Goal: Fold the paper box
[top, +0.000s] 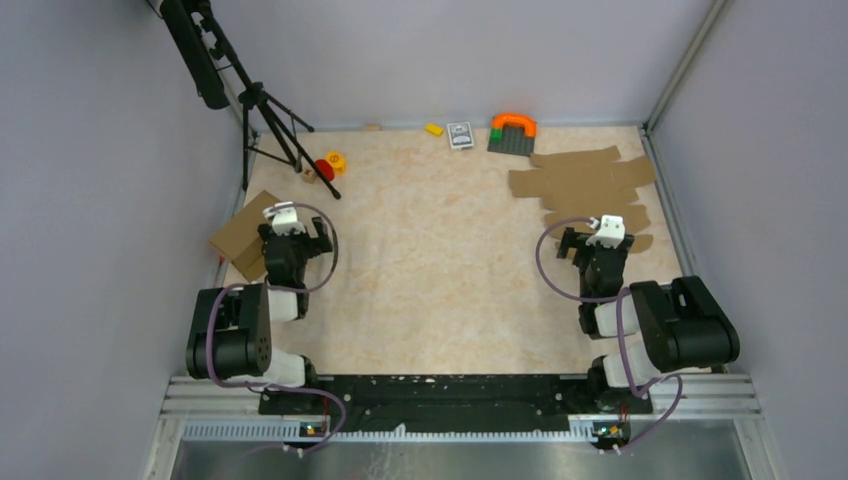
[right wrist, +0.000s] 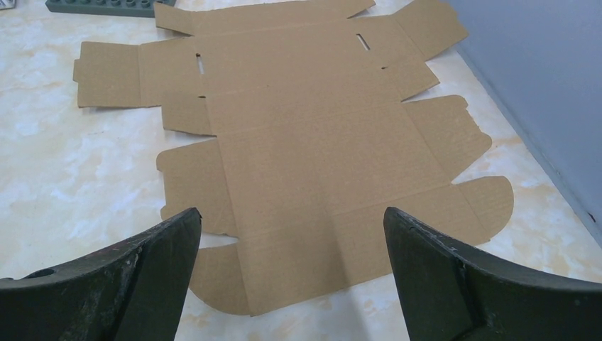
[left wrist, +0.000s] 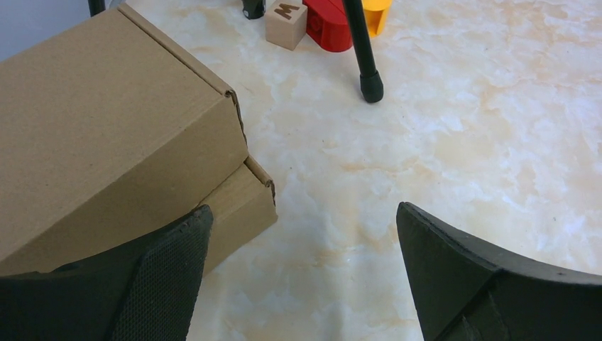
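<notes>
Brown cardboard is noted at the table's left edge, where two made-up boxes (top: 243,235) are stacked one atop the other. Just right of them the left gripper (top: 295,235) is held low over the table (top: 430,290), jaws spread wide with nothing between them. Farther back a black tripod (top: 262,110) is planted, with a red toy (top: 324,169), a yellow toy (top: 337,159) and a lettered wooden block (left wrist: 287,23) by its foot. Along the far edge a yellow brick (top: 434,129), a card deck (top: 460,135) and a grey baseplate (top: 510,141) bearing an orange arch (top: 513,122) are logged. At far right the paper box (top: 585,180) is laid flat and unfolded beside the right wall, its creases and flaps showing. The right gripper (top: 597,245) is held at its near end, jaws spread wide and empty.
</notes>
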